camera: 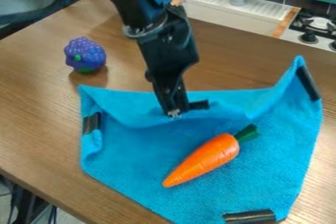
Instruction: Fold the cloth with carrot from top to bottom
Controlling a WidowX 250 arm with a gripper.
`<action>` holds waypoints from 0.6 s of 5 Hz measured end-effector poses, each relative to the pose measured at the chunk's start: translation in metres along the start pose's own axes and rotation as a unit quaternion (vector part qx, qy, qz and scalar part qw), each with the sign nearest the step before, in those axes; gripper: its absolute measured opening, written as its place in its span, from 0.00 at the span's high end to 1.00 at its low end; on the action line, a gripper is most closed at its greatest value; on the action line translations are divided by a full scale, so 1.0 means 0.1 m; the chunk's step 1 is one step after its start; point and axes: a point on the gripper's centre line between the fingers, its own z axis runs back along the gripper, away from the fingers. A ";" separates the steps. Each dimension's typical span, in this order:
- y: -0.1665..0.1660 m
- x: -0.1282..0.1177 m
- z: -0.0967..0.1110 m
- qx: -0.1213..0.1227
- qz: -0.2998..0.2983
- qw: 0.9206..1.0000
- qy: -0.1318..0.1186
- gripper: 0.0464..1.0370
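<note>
The gripper [175, 113] points down at the middle of the cloth's top side, shut on the cloth beside a black strip on its edge. Around that grip the blue cloth [144, 159] is raised and bunched, with a sagging fold below the fingertips. Its upper right corner stands up, and the left side curls inward. An orange carrot [205, 159] lies on the cloth, below and right of the gripper, its green top toward the upper right and its tip toward the lower left.
A purple grape bunch [85, 54] sits on the wooden table [39, 105], left of the arm and above the cloth's left corner. Behind the table are a white sink [230, 14] with a faucet and a stove [315, 29] at the upper right.
</note>
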 end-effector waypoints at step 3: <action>-0.59 0.00 0.02 -0.030 -0.001 1.000 0.010 1.00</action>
